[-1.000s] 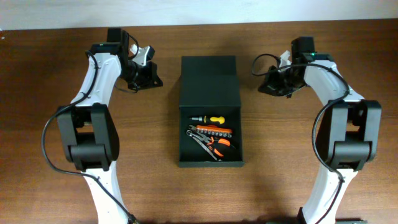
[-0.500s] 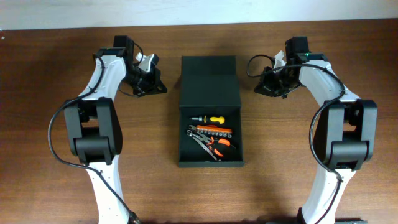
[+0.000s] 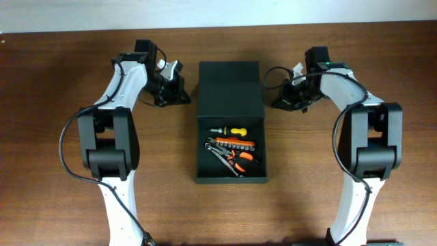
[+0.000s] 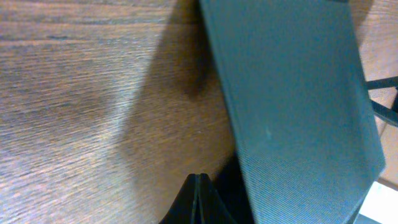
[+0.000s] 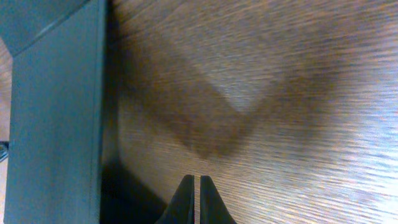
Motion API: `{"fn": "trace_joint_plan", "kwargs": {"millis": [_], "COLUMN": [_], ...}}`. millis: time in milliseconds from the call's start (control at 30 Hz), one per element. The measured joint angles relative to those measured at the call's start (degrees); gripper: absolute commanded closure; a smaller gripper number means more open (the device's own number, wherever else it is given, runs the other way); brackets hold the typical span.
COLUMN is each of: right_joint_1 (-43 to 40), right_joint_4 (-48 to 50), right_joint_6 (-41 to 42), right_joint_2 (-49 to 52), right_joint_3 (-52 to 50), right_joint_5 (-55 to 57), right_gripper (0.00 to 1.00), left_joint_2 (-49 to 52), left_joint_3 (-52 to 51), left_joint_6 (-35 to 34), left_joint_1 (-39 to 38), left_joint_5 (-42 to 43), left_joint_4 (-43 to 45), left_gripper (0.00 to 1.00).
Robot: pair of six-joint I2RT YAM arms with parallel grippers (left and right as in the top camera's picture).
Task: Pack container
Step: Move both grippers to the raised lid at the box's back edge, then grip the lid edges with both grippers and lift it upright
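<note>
Flanking the container [image 3: 229, 89], which lies mid-table with its long axis 12-to-6 and lid flap back toward 12, the left gripper [image 3: 179, 93] at its 9 o'clock and the right gripper [image 3: 281, 101] at its 3 o'clock stand about equally near, both pinched closed and empty, over smooth wood table [image 3: 68, 55] with room either side.

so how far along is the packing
Done: hand tools lie inside the container. In hand: nothing; left gripper and right gripper are shut, empty, flanking the open lid flap. Left: closing that flap.
</note>
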Motion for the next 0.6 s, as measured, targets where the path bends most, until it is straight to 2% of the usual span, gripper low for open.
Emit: {"fn": "trace_joint_plan", "kwargs": {"millis": [600], "right_joint_1": [1.51], "right_joint_4": [0.24], "right_joint_6": [0.42], "right_joint_2": [0.00], "right_joint_3": [0.00], "right_joint_5": [-1.05], "right_gripper": [0.96], "left_joint_2": [0.94], "left_joint_3": [-0.81], "left_joint_6": [-0.90], "left_joint_1": [-1.70], "left_joint_5": [0.44], "left_joint_4": [0.85], "left_gripper": [0.98]}}
